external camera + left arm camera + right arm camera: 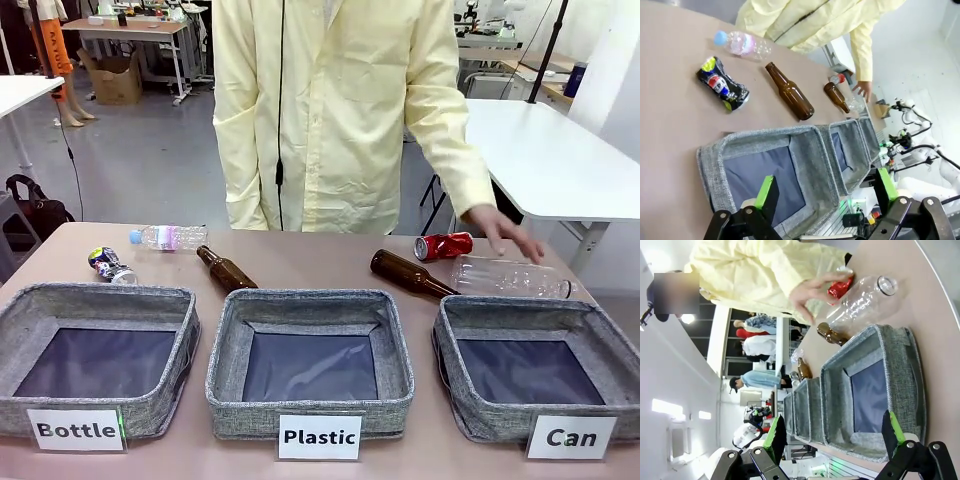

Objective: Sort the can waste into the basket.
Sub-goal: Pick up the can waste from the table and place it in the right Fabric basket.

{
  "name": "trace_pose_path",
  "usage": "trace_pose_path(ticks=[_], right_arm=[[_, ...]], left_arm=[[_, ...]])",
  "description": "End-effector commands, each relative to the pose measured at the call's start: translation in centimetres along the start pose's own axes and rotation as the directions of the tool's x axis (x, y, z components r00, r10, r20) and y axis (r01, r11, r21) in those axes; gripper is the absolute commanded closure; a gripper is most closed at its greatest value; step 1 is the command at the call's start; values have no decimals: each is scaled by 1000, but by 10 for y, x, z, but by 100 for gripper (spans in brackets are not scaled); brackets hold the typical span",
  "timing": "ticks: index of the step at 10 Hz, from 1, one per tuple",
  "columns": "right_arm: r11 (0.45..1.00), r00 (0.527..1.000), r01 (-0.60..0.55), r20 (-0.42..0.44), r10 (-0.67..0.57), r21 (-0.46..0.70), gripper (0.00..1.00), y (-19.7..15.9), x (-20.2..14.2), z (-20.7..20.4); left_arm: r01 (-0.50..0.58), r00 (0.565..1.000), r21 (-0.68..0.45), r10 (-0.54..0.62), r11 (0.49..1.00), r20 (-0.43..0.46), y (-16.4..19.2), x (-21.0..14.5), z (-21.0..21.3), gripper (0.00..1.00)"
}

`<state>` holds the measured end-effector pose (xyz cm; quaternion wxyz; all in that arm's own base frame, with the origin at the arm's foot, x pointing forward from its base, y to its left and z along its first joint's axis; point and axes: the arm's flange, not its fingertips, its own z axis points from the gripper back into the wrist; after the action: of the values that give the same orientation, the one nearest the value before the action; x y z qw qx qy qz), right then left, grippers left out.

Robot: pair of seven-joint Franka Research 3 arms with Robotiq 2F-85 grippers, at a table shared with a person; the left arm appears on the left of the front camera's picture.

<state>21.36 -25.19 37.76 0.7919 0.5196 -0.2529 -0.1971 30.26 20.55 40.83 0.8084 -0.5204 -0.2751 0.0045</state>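
- Broadly, a tan table (320, 262) carries everything, and a person (340, 110) in a pale yellow coat stands at its far edge.
- Three grey baskets sit in a row along the near edge. The "Bottle" basket (160, 415) is at the near left corner, the "Plastic" basket (230, 400) in the middle and the "Can" basket (470, 420) at the near right corner. Each shows a bare dark bottom.
- The left gripper (825, 186) hangs above the left end of that row, its green-padded fingers spread wide with nothing between them.
- The right gripper (834, 427) hangs over the "Can" basket's end, fingers likewise wide and holding nothing.
- A large clear bottle (510, 278) lies on its side just behind the "Can" basket's far rim, its mouth open.
- A brown bottle (410, 274) lies beside it, neck toward the clear one; another brown bottle (226, 270) lies behind the "Plastic" basket's far left corner.
- A small clear bottle (168, 237) with a blue cap lies near the far edge, left of the middle.
- The person's hand (505, 232) is spread over the large clear bottle.
- The red can (445, 245), dented, lies near the far right of the table just beside that hand; I cannot tell whether they touch.
- The dark can (108, 264) lies just behind the "Bottle" basket's far rim.
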Motion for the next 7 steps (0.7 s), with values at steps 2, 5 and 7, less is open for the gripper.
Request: trace_pose_path(ticks=[2,5,7], right_arm=[[999,1000,-26,15,26,20,0,-1,2,0],[999,1000,-26,15,26,20,0,-1,2,0],[999,1000,-26,15,26,20,0,-1,2,0]], left_arm=[[154,987,152,-145,976,-71,-53,35,4,0],[174,964,304,-98,937,-249,-98,87,-44,0],[147,939,451,20,880,-344,-104,110,-85,0]])
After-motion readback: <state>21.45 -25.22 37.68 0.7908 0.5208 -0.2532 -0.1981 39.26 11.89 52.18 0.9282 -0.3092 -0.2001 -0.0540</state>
